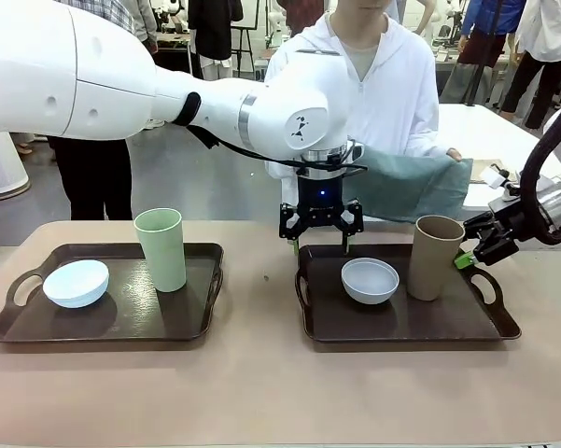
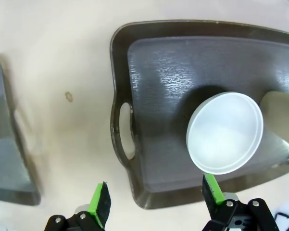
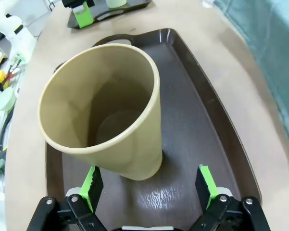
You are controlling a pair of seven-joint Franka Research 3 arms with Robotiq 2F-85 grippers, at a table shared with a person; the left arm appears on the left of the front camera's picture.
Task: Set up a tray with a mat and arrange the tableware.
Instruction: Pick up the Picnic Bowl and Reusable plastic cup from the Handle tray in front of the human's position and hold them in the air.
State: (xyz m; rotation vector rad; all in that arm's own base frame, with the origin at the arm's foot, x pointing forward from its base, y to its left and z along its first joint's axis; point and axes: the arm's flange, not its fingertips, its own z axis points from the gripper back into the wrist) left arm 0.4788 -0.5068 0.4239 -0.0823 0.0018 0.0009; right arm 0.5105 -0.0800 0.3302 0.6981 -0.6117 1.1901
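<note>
1. Two dark trays lie on the table [image 1: 261, 392]. The right-hand tray [image 1: 401, 329] is the reference, and the second tray [image 1: 103, 329] sits well apart to its left.
2. The right-hand tray carries the greyish white bowl [image 1: 370, 280] near its middle and the tan tumbler [image 1: 434, 258] upright toward its right end. The pale blue bowl [image 1: 76, 283] and light green tumbler [image 1: 161, 249] stand on the second tray.
3. The left tool [image 1: 320, 247] hangs released over the right-hand tray's far left rim. The right tool [image 1: 469, 252], also released, has its fingers spread just short of the tumbler at the tray's right end.
4. Judgement: this tray wants emptying before the mat [image 1: 406, 185], held by the person [image 1: 373, 84] beyond its far side, goes in. Close squarely on the tumbler's wall and lift straight, keeping it upright.
5. Whether the pads touch the tumbler cannot be told. The left arm [image 1: 252, 112] hides part of the mat.
</note>
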